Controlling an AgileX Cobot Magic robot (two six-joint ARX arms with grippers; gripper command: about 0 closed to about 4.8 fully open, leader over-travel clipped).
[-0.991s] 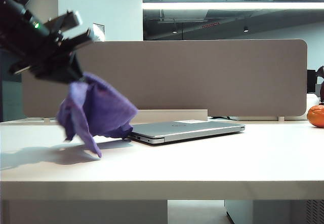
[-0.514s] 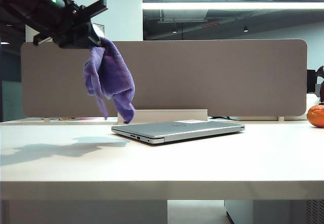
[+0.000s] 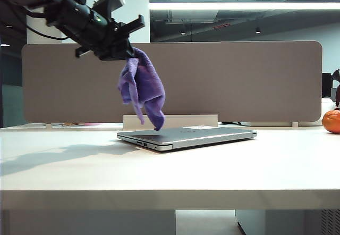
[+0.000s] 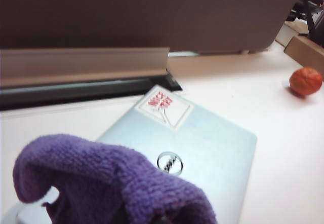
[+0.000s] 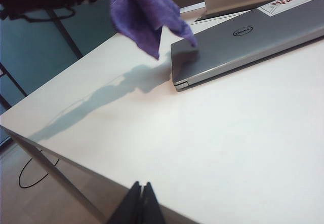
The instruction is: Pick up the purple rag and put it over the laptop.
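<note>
The purple rag [image 3: 142,87] hangs bunched from my left gripper [image 3: 127,51], which is shut on its top, high above the table. The rag's lowest tip dangles just over the near left corner of the closed silver-grey laptop [image 3: 196,135]. In the left wrist view the rag [image 4: 116,181] fills the foreground and hides the fingers, with the laptop [image 4: 202,153] and its white sticker [image 4: 163,105] beyond it. My right gripper [image 5: 142,185] is shut and empty, off the table's near edge; its view shows the rag [image 5: 147,11] and the laptop [image 5: 248,41] far off.
A grey partition panel [image 3: 212,81] stands behind the table. An orange pumpkin-like object [image 3: 331,121] sits at the far right. A pale bar [image 3: 170,121] lies behind the laptop. The white table [image 3: 170,166] spreads in front.
My left gripper has lifted the rag off the table and carried it up and to the right, until it hangs over the laptop's left end. The right gripper has not moved.
</note>
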